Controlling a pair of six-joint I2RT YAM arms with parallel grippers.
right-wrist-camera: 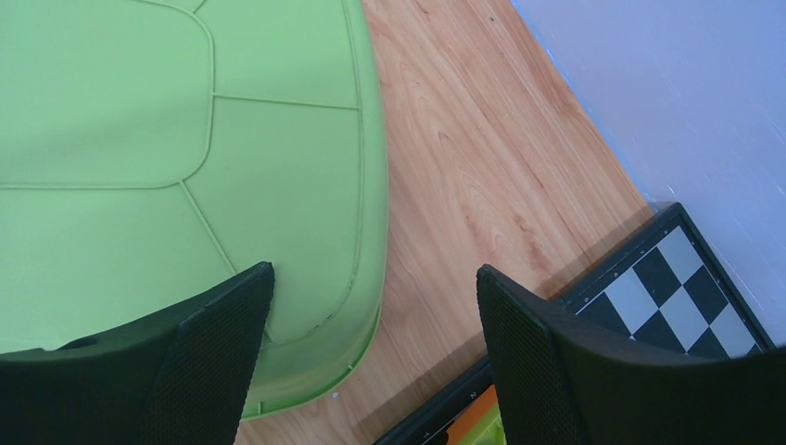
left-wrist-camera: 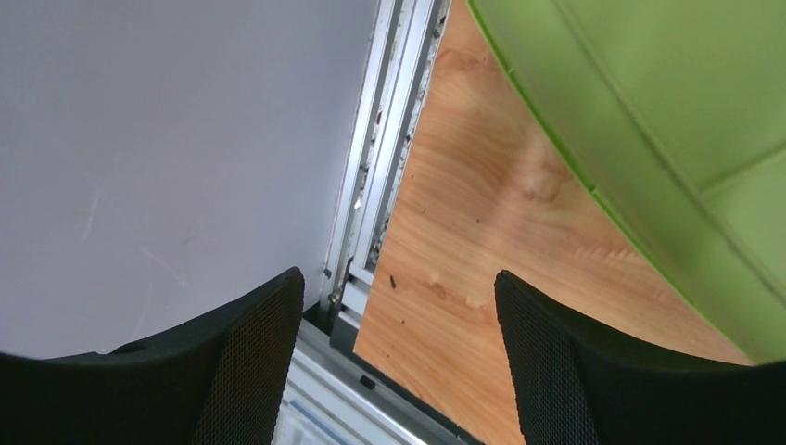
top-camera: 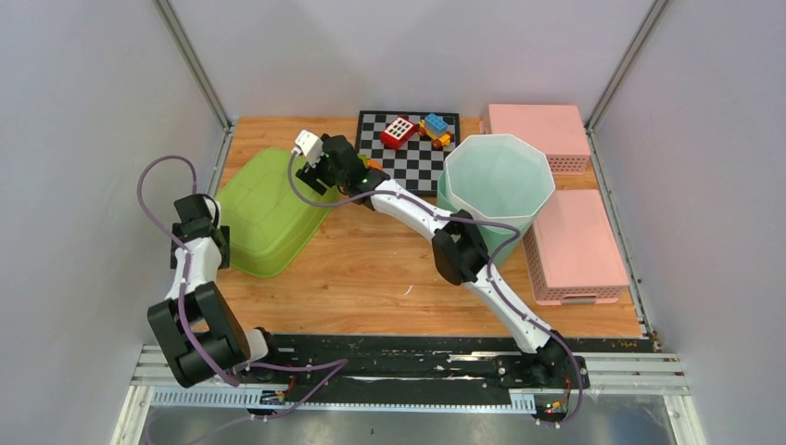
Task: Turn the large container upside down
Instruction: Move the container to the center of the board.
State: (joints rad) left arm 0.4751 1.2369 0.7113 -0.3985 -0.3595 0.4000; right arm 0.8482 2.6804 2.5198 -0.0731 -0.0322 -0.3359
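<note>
The large container [top-camera: 269, 209] is a light green tub at the left of the table. Its flat ribbed base faces up and its rim lies on the wood. In the right wrist view the container [right-wrist-camera: 139, 139] fills the left side. My right gripper [right-wrist-camera: 375, 269] stands open above its far right corner, between the tub and the checkerboard, with nothing between the fingers. In the top view my right gripper [top-camera: 335, 169] sits at that corner. My left gripper [top-camera: 196, 206] is by the tub's left side. It [left-wrist-camera: 397, 278] is open over bare wood, with the container [left-wrist-camera: 667, 111] to its right.
A teal bucket [top-camera: 496, 181] stands upright at the right of centre. Two pink baskets [top-camera: 542, 130] [top-camera: 575, 246] lie along the right side. A checkerboard [top-camera: 408, 153] at the back holds toy bricks [top-camera: 399, 132]. The metal frame rail [left-wrist-camera: 371, 185] runs along the table's left edge.
</note>
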